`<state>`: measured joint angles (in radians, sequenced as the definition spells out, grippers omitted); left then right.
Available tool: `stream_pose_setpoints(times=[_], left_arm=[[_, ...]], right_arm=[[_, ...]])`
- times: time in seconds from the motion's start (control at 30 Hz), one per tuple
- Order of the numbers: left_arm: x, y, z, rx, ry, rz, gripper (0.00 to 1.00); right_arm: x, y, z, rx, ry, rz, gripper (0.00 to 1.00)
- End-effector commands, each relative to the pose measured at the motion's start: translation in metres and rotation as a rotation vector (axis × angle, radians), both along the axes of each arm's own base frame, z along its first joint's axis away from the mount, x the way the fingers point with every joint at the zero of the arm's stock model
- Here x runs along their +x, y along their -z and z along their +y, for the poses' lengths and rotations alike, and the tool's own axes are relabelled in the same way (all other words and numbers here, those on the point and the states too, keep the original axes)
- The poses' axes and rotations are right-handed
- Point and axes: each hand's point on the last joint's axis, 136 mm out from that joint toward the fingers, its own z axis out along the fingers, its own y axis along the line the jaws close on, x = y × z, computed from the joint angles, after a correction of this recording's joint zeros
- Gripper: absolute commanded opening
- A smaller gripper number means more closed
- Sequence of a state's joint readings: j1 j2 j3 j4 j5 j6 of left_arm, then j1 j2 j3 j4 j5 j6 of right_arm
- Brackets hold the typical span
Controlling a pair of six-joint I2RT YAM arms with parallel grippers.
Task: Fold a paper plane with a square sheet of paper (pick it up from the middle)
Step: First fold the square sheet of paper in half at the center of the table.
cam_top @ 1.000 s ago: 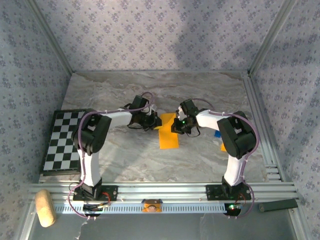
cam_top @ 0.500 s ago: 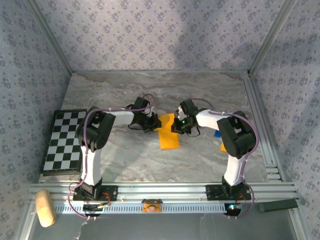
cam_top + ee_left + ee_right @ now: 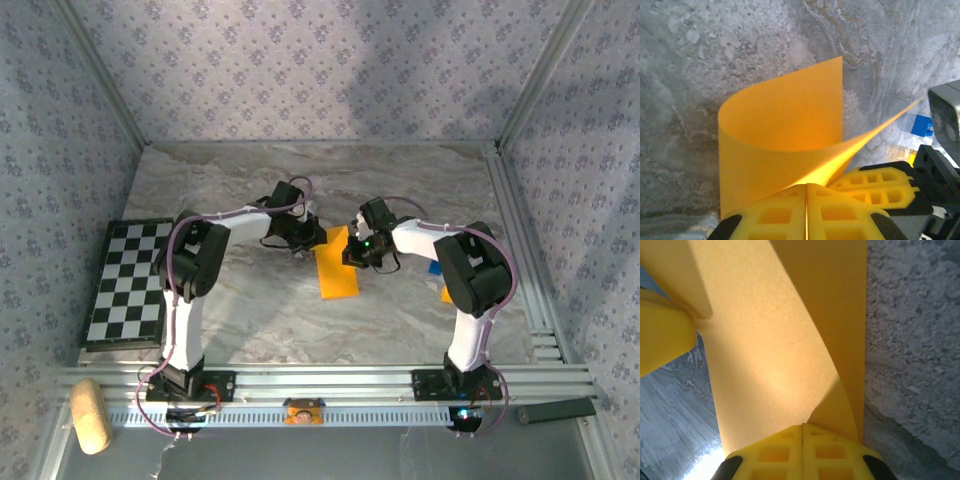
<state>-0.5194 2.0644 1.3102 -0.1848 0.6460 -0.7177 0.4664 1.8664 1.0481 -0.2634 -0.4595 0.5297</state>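
Note:
The square sheet of paper (image 3: 338, 270) is orange-yellow and lies bent in the middle of the marble table. My left gripper (image 3: 317, 237) is at its far left corner and my right gripper (image 3: 351, 252) at its right edge, close together. In the left wrist view the sheet (image 3: 775, 135) curls over into a loop, and my left gripper (image 3: 806, 187) is shut on its edge, with the right gripper's yellow fingers (image 3: 880, 186) just beside it. In the right wrist view my right gripper (image 3: 802, 427) is shut on two overlapping layers of the sheet (image 3: 770, 355).
A black-and-white chequered board (image 3: 125, 283) lies at the left edge of the table. A small blue piece (image 3: 435, 268) and a tiny orange bit (image 3: 446, 294) lie beside the right arm. A cork-coloured roll (image 3: 88, 415) rests at the near left by the rail.
My left gripper has moved only a little. The right gripper has stayed in place.

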Motion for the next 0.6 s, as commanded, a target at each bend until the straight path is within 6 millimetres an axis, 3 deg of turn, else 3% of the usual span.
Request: stream_pose_setpoints(times=[0.0,0.2,0.4,0.57], left_arm=[[-0.002,0.023,0.012,0.052,0.002,0.048,0.08],[0.003,0.043,0.023,0.072,-0.036,0.090,0.07],[0.019,0.017,0.017,0.042,-0.060,0.046,0.07],[0.028,0.016,0.016,0.041,-0.051,0.044,0.08]], right_arm=[[-0.034,0.043,-0.033,-0.177,0.007,0.148,0.00],[-0.036,0.044,-0.033,-0.177,0.006,0.150,0.00],[-0.035,0.044,-0.033,-0.178,0.003,0.149,0.00],[-0.034,0.043,-0.032,-0.177,0.002,0.145,0.00]])
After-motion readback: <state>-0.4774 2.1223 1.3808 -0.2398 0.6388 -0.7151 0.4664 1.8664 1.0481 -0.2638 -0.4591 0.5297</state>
